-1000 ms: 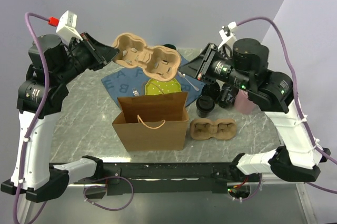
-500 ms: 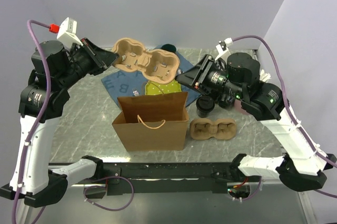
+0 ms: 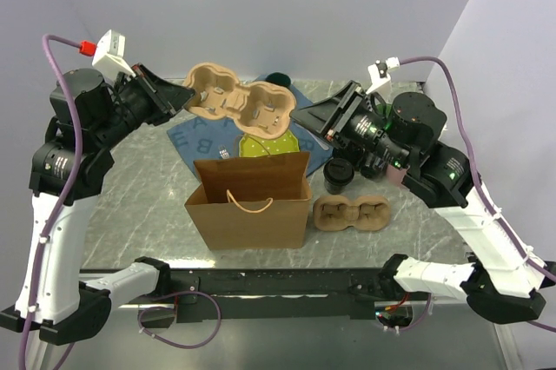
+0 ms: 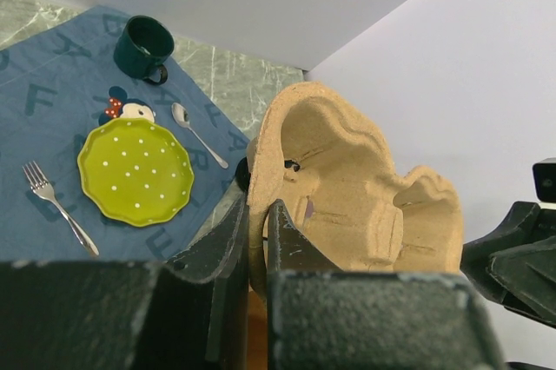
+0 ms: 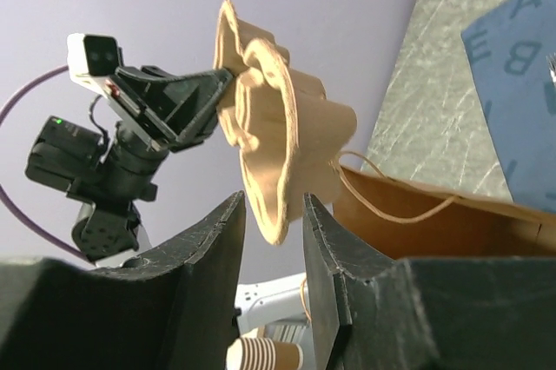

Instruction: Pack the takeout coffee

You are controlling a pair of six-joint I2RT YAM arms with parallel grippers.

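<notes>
My left gripper (image 3: 189,96) (image 4: 258,214) is shut on the left rim of a brown pulp cup carrier (image 3: 243,105) (image 4: 347,188), holding it in the air above the paper bag (image 3: 252,201). My right gripper (image 3: 301,118) (image 5: 274,218) is open, its fingers on either side of the carrier's (image 5: 269,127) right edge with gaps on both sides. Two black takeout coffee cups (image 3: 339,175) (image 3: 375,160) stand on the table under the right arm, partly hidden by it.
A second pulp carrier (image 3: 352,212) lies right of the bag. Behind the bag, a blue placemat (image 4: 52,101) holds a green plate (image 4: 135,170), fork (image 4: 56,205) and spoon (image 4: 195,131), with a dark green mug (image 4: 143,44) at the back. A pink object (image 3: 401,172) sits by the cups.
My right gripper's jaws have widened around the carrier's right end, and the right arm has shifted its elbow. The left gripper has kept its hold on the carrier.
</notes>
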